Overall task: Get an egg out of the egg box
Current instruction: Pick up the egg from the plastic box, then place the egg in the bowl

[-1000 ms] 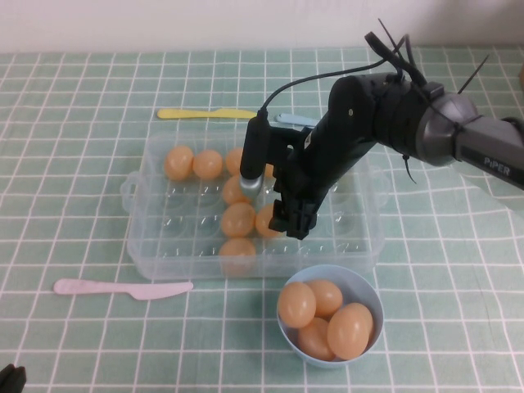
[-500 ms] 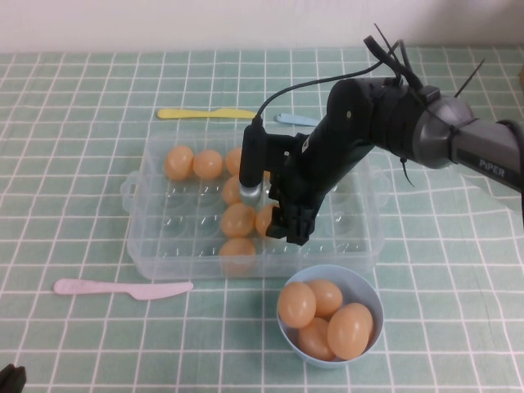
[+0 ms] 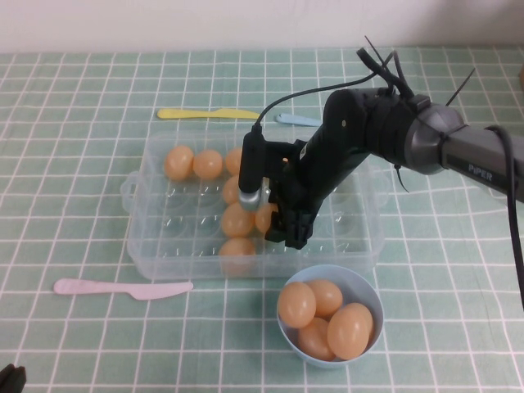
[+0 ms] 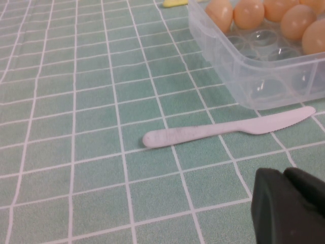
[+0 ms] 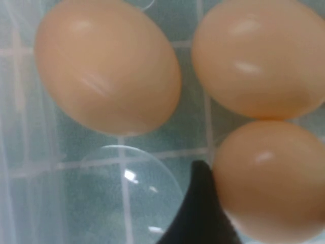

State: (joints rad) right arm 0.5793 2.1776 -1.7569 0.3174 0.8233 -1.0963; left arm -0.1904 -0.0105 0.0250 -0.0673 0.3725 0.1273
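Note:
The clear plastic egg box (image 3: 155, 246) stands mid-table and holds several orange-tan eggs in its left half. My right gripper (image 3: 282, 228) reaches down into the box, open, over one egg (image 3: 264, 216) in the middle row. In the right wrist view one dark finger (image 5: 198, 213) lies against the side of that egg (image 5: 269, 178), with two more eggs (image 5: 106, 66) beyond it; the other finger is out of view. My left gripper (image 4: 284, 175) is shut and empty, above the table's near left corner (image 3: 8, 378).
A light-blue bowl (image 3: 370, 300) with several eggs stands just in front of the box. A pink plastic knife (image 3: 123, 288) lies left of it, also in the left wrist view (image 4: 223, 131). A yellow knife (image 3: 205, 114) and a pale blue one (image 3: 296, 120) lie behind the box.
My right gripper has moved a little left and lower into the box, closer round the egg. The left arm has not moved.

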